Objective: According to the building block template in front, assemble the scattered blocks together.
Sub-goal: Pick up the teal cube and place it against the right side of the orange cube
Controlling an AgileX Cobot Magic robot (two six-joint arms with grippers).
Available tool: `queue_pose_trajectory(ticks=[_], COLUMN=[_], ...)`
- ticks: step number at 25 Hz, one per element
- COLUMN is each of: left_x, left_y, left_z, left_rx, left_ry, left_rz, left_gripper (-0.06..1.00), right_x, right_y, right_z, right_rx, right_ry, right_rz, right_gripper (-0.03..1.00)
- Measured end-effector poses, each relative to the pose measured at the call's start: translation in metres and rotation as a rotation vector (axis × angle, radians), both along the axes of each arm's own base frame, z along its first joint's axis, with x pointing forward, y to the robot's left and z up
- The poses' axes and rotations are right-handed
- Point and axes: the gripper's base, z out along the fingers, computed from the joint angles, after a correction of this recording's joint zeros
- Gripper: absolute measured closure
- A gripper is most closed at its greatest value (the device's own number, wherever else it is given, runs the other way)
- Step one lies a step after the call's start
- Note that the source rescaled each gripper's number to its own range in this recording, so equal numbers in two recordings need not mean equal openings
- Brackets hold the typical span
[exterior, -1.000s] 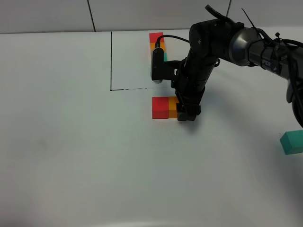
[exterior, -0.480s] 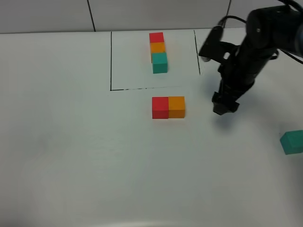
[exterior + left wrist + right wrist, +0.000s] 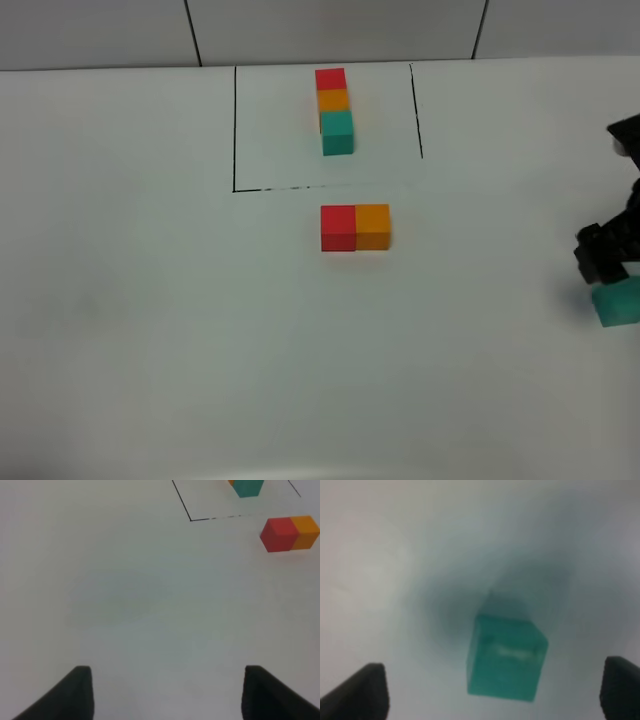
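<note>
Your right pincer [image 3: 603,256] is hovering at the far-right edge of the surface [image 3: 150,300], half cut off by the frame. It is hanging over the teal-green block [image 3: 506,656], which is clipped too. The wrist view is blurring, but the fingers are standing wide apart, with the block between them and untouched. The red block [image 3: 338,227] and orange block [image 3: 373,226] are sitting side by side, touching, just nearer than the template [image 3: 335,108]. Your left pincer [image 3: 170,695] is gaping over bare surface, showing only its tips.

R pincer [image 3: 603,262] moved over teal block [image 3: 619,303].
</note>
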Motion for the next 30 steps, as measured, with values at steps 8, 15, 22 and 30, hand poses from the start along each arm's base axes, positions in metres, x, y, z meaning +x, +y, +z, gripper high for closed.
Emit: queue_pose_trajectory(ticks=[8, 15, 22, 30], left_x=[0.000, 0.000, 0.000, 0.000], left_y=[0.000, 0.000, 0.000, 0.000], left_z=[0.000, 0.000, 0.000, 0.000], left_rx=[0.000, 0.000, 0.000, 0.000], left_ry=[0.000, 0.000, 0.000, 0.000], left_rz=[0.000, 0.000, 0.000, 0.000], left_gripper=[0.58, 0.58, 0.58, 0.58], right_x=[-0.010, -0.005, 0.002, 0.002], right_y=[-0.021, -0.024, -0.024, -0.024], right_z=[-0.012, -0.034, -0.058, -0.062], right_rx=[0.035, 0.057, 0.072, 0.076], right_ry=[0.035, 0.096, 0.129, 0.137], right_rz=[-0.109, -0.140, -0.156, -0.161], right_gripper=[0.24, 0.24, 0.25, 0.87])
